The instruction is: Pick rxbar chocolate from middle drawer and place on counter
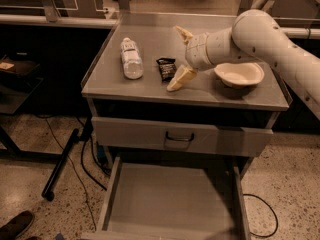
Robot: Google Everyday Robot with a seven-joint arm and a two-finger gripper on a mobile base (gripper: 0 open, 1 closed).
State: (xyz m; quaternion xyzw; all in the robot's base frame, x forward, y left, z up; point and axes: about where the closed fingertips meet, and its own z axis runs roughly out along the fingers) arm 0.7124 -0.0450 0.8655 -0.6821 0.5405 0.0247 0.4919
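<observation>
Currently | water bottle (pixel 132 59) lying on counter (pixel 225 96), left | rxbar chocolate (pixel 166 68) flat on counter just right of btl, by lower finger | gripper (pixel 173 58) above counter ctr, fingers apart | white bowl (pixel 239 74) right | middle drawer (pixel 170 199) open below

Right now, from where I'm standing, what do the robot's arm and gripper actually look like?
The arm is a thick, smooth, off-white tube with rounded joints and a few small dark dots on its shell; no loose cables show. The gripper, over the counter by the rxbar chocolate, has two cream-yellow fingers that taper to blunt tips.
</observation>
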